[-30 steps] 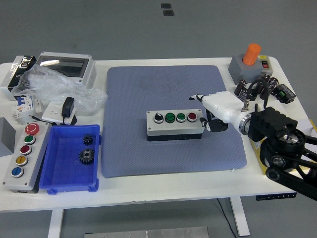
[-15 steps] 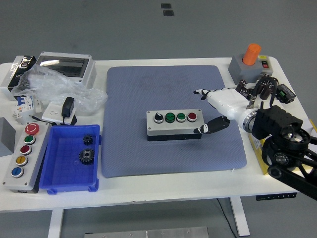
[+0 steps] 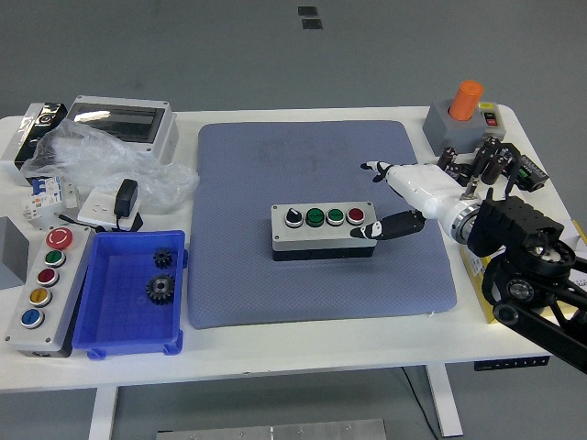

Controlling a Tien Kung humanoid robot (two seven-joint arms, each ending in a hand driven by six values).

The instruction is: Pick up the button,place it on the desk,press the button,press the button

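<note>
Just left of the right robot hand (image 3: 404, 197) lies the button box (image 3: 323, 231), long side running left-right; spread fingers hold nothing, thumb tip touching its right end.

A robotics lab bench: white table (image 3: 303, 353), grey floor, push-button boxes (image 3: 41, 289), blue parts tray (image 3: 96, 335)

Bright, even overhead light; soft shadows, sharp focus throughout.

Grey box (image 3: 7, 249) cut by left edge.
</note>
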